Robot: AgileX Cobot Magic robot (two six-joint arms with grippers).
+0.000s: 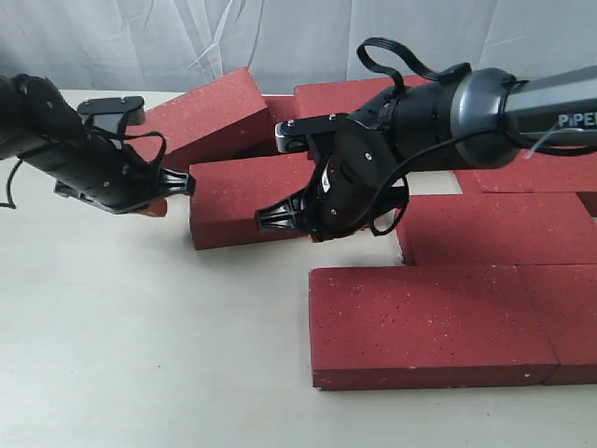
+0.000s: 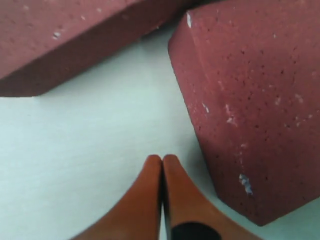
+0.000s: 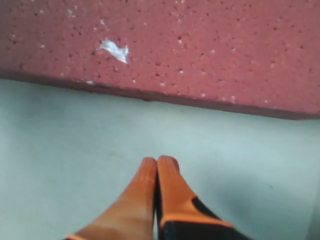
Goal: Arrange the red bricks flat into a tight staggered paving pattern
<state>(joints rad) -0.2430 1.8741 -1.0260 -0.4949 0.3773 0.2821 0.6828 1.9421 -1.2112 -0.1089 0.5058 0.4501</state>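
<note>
Red bricks just ahead of closed left gripper, right gripper

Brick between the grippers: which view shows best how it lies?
Exterior view: the brick shows almost whole, skewed, its right end behind the right arm. The left wrist view shows only a corner, the right wrist view one long edge, likely the same brick.
</note>
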